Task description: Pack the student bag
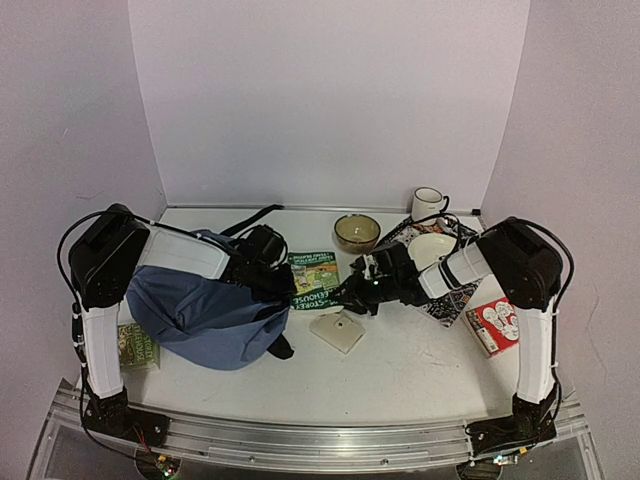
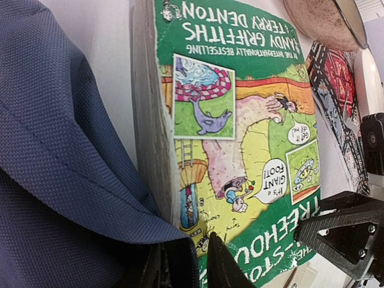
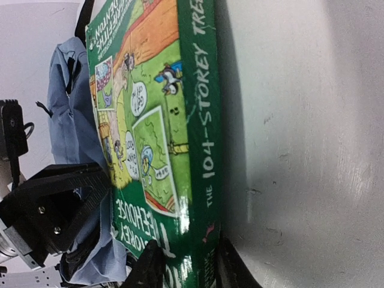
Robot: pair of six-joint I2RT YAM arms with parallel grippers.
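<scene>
The slate-blue student bag point(image 1: 205, 312) lies slumped on the left of the table. My left gripper point(image 1: 280, 284) is at the bag's right edge, shut on the black-trimmed rim of its opening point(image 2: 180, 261); one finger point(image 2: 221, 267) shows and the other is behind the fabric. A green "104-Storey Treehouse" book point(image 1: 315, 278) lies just right of the bag. My right gripper point(image 1: 347, 295) is shut on the book's near corner, a finger point(image 3: 149, 269) on the cover and the other against the spine side point(image 3: 204, 180). The book's page edge touches the bag fabric point(image 2: 66, 150).
A tan bowl point(image 1: 357, 232) and a white mug point(image 1: 428, 203) stand at the back. A white dish point(image 1: 432, 248) rests on a patterned cloth point(image 1: 455, 298). A red-and-white book point(image 1: 494, 326) lies right, a beige square point(image 1: 337, 333) in front, a green book point(image 1: 138, 346) far left.
</scene>
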